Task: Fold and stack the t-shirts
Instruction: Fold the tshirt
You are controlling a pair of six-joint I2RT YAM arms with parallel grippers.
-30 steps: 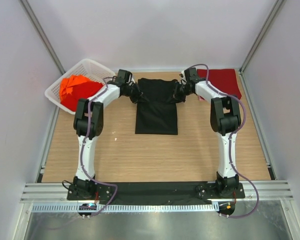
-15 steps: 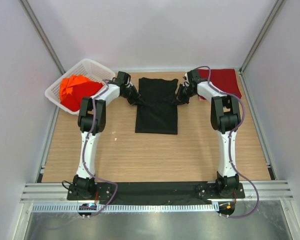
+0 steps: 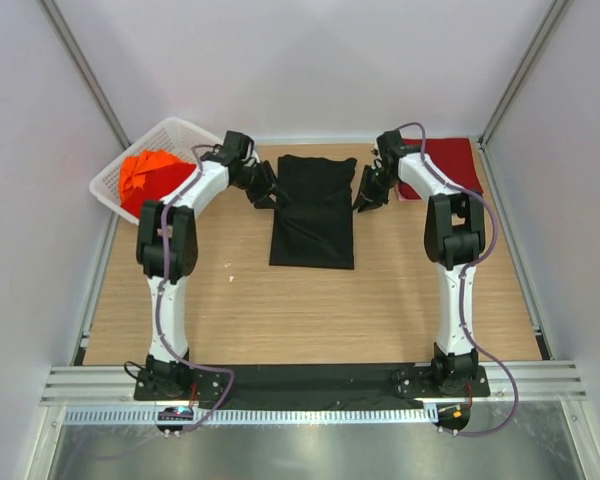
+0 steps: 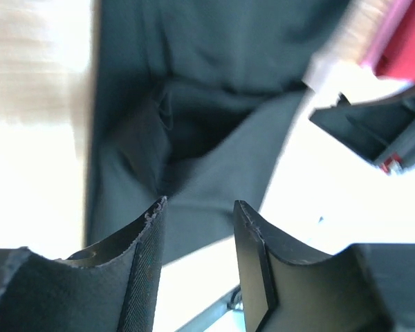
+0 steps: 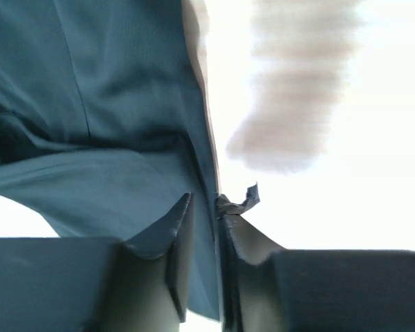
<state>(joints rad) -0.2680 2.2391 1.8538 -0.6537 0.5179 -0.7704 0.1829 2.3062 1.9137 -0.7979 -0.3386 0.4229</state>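
Note:
A black t-shirt [image 3: 313, 215] lies flat on the wooden table [image 3: 280, 310], its sleeves folded in, and fills most of both wrist views [image 4: 214, 104] [image 5: 104, 104]. My left gripper [image 3: 265, 190] [image 4: 200, 203] hovers at its upper left edge, open, with nothing between the fingers. At the upper right edge my right gripper [image 3: 366, 195] [image 5: 205, 199] has its jaws parted a little, and the shirt's edge still runs loosely between them. A dark red t-shirt [image 3: 452, 163] lies folded at the back right. Orange-red t-shirts [image 3: 145, 175] sit in the basket.
The white lattice basket [image 3: 185, 132] stands at the back left corner, close to the left arm. Side walls and metal rails border the table. A loose scrap of pad material [image 5: 247, 197] sticks out from my right fingertip.
Both grippers have drawn outward from over the black shirt to its side edges. The left jaws opened and let go of the cloth. The right jaws have parted slightly.

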